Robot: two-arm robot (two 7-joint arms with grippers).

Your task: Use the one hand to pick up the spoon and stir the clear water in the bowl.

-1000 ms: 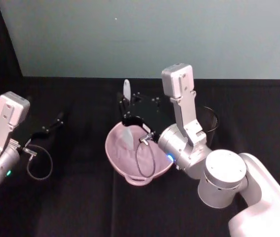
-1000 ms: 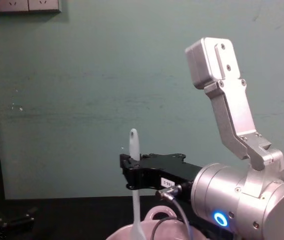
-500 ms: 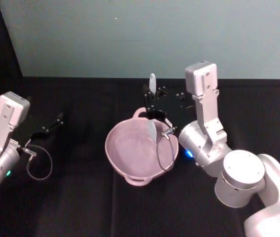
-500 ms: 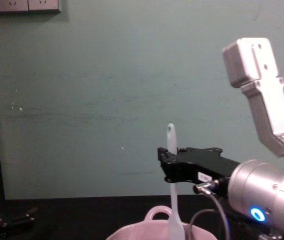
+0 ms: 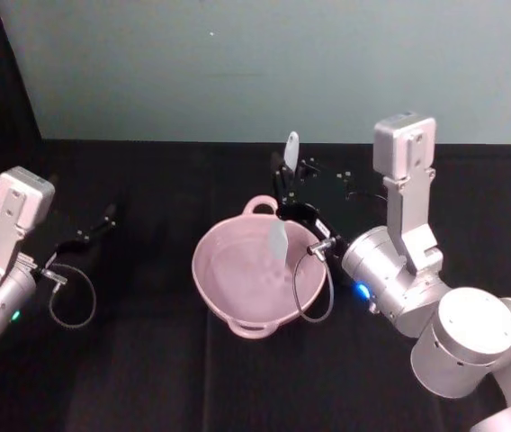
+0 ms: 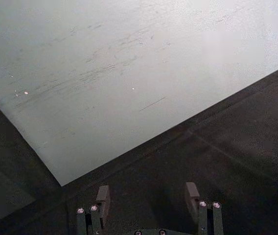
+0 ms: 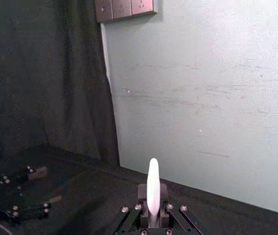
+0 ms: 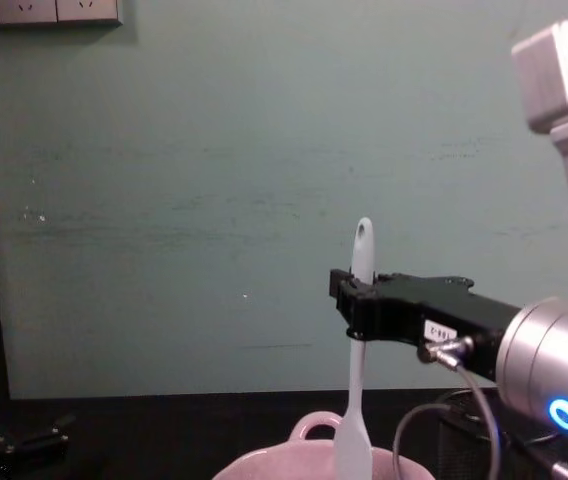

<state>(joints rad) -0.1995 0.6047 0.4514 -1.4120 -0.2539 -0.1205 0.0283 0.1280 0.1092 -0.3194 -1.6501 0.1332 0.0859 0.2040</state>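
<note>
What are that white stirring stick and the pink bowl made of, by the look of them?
The spoon, held upright by the right gripper, looks like matte white plastic: thin, slightly see-through at its blade, with a moulded hole at the handle's end. The bowl is pale pink and glossy, with soft highlights along its rim; that fits plastic or glazed ceramic, and the pictures cannot settle which.

Both arms are built of silver-grey metal: round drum-shaped joints and a boxy, rounded block on an angled bracket above each wrist. The right gripper (image 5: 284, 200) is flat and black, studded with small silver screws, with a small white label on its side. Its round silver wrist carries a glowing blue ring, and a thin black cable loops from it. The left gripper (image 5: 85, 231) is black too, with its own looping black cable and a small green light.
</note>
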